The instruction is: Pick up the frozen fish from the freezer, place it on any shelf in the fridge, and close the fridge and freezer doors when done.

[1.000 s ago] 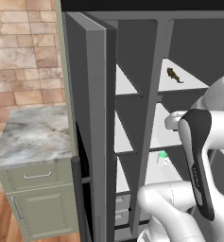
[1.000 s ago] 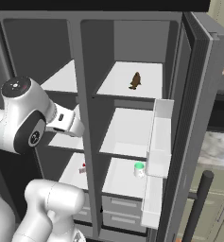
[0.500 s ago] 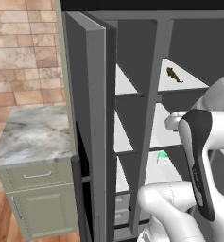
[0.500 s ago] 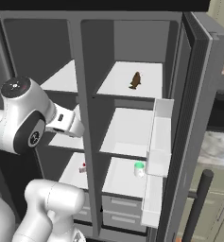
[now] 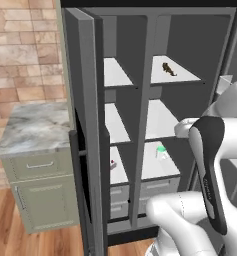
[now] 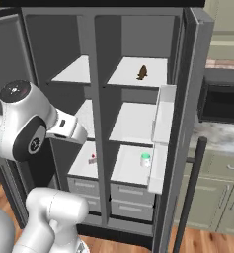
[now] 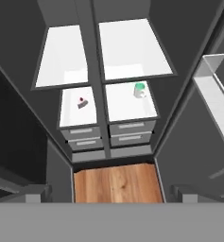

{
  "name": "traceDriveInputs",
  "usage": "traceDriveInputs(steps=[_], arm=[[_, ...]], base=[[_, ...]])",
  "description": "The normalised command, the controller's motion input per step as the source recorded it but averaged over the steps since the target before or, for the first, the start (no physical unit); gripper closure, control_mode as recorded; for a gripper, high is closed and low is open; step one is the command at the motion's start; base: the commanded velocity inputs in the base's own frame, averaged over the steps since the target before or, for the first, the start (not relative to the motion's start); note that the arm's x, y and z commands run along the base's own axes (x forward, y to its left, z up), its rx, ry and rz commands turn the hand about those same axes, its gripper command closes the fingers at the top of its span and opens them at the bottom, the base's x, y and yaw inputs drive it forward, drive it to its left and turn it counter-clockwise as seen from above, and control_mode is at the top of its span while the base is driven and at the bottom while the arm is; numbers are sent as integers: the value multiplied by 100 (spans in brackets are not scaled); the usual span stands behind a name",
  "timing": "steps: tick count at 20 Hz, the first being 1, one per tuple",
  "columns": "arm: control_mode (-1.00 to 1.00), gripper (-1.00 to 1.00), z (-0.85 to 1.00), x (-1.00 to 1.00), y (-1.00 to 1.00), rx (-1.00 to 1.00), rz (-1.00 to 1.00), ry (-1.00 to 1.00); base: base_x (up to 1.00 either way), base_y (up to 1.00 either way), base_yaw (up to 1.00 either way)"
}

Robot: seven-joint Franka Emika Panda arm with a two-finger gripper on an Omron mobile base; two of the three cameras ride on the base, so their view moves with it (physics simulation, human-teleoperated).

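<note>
Gaping wide, the pincer (image 7: pixel 108 191) holds nothing, its tips apart above the wooden floor (image 7: pixel 116 182).

The frozen fish (image 5: pixel 168 68) is too small to show more than a dark elongated lump on its top shelf (image 6: pixel 138 75); its detail cannot be made out from either base view. The small red-and-white item (image 7: pixel 82 102) is likewise too tiny to identify. In the left base view the robot's arm covers the right part of the lower shelves, and the open left door (image 5: pixel 88 130) hides the left edge of the interior. The right door (image 6: pixel 190 128) is cut off at the right edge of the left base view.
</note>
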Motion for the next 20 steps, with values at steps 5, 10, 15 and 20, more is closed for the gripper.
traceDriveInputs(steps=[5,10,15,20], arm=[[100,-100,0,0,0,0,0,0],[100,-100,0,0,0,0,0,0],[100,-100,0,0,0,0,0,0],[100,-100,0,0,0,0,0,0]], base=[[-35,-32,-3],[-44,-7,-1],[-49,-9,-3],[-35,-7,-4]])
